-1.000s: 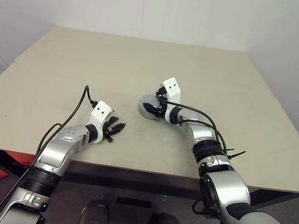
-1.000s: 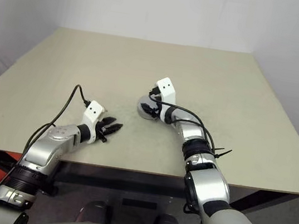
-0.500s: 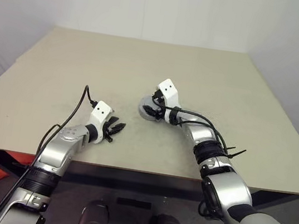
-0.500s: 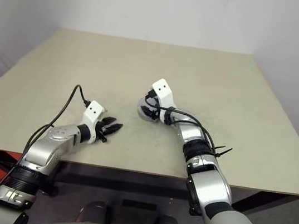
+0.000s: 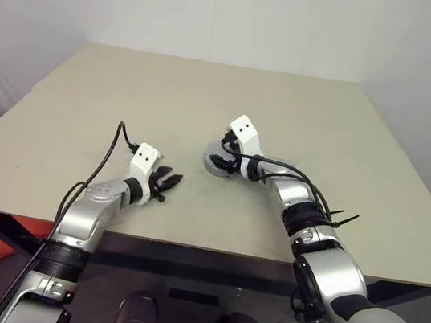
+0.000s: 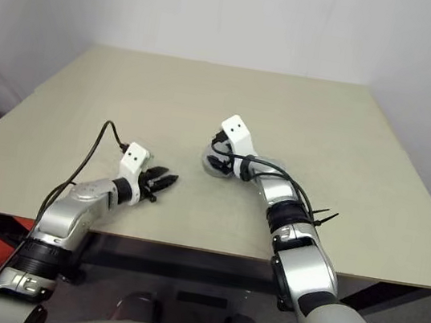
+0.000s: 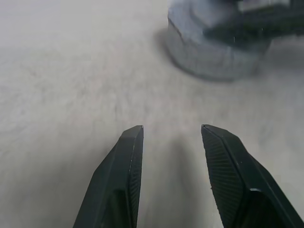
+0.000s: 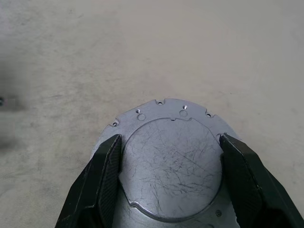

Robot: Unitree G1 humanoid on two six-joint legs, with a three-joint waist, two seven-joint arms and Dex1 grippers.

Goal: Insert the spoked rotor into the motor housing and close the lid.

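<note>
A grey round metal case [image 7: 209,52] lies on the table, near its middle. On top of it sits the lid [image 8: 171,161], a scratched grey plate with small holes along its rim. My right gripper [image 8: 171,138] reaches over the case from the right. Its two fingers [image 8: 107,175] press on opposite sides of the lid's raised round centre. My left gripper [image 5: 170,181] hovers low over the table to the left of the case, open and empty, and it points toward the case. The spoked rotor and the motor housing are hidden.
The tan table [image 5: 209,96] spreads wide behind and beside the case. Its front edge [image 5: 210,250] runs just below both forearms. Cables loop off both wrists. A white wall stands behind the table.
My right wrist has rolled a little while staying over the case. The left gripper has kept its place. The whole picture has shifted slightly.
</note>
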